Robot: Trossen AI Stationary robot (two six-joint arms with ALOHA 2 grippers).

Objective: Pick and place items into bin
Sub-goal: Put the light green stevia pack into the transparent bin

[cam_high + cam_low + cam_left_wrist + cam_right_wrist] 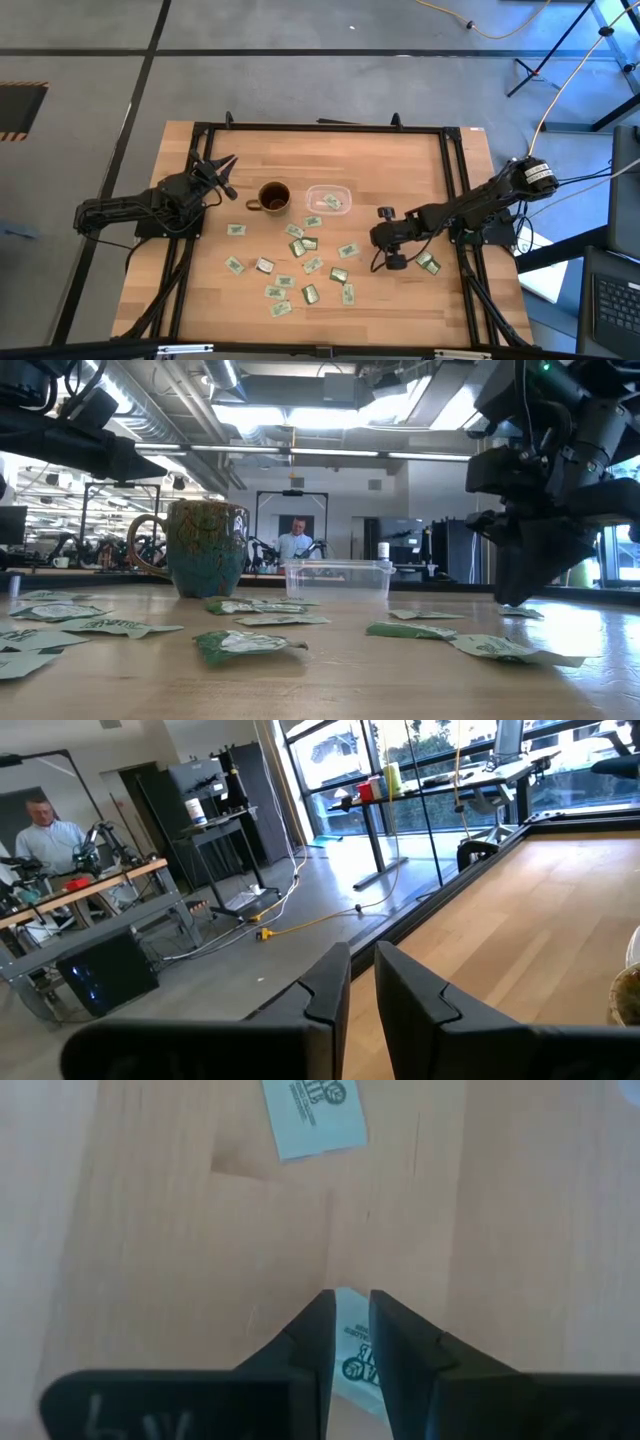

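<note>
- Closest to the low camera, a crumpled pale green and white flat packet (245,645) lies on the light wooden table (400,300), with more packets spread flat around it.
- Between the fingertips of the right gripper (348,1312) sits another small pale packet with green print (358,1365); the narrow-set jaws are not closed on it as it lies flat on the wood, and a second white packet (312,1116) lies apart from it, further ahead.
- From above, the right gripper (383,240) is low over the table's right half, with two packets (428,264) just beside it and the main scatter (300,270) off to its left.
- Roughly twenty packets lie loose across the middle of the table, in front of the mug and the bin.
- A small shallow clear plastic bin with rounded corners (328,199) stands near the table's centre, just right of the mug; at least one green-and-white packet (333,202) lies inside it.
- A round brown mug with a handle (273,197) stands upright beside the bin, apart from it.
- At the table's left edge the left gripper (224,175) waits, off the wood, its fingers (420,995) a narrow gap apart with nothing between them.
- Beyond the table a person (296,540) is at a workbench in the room.
</note>
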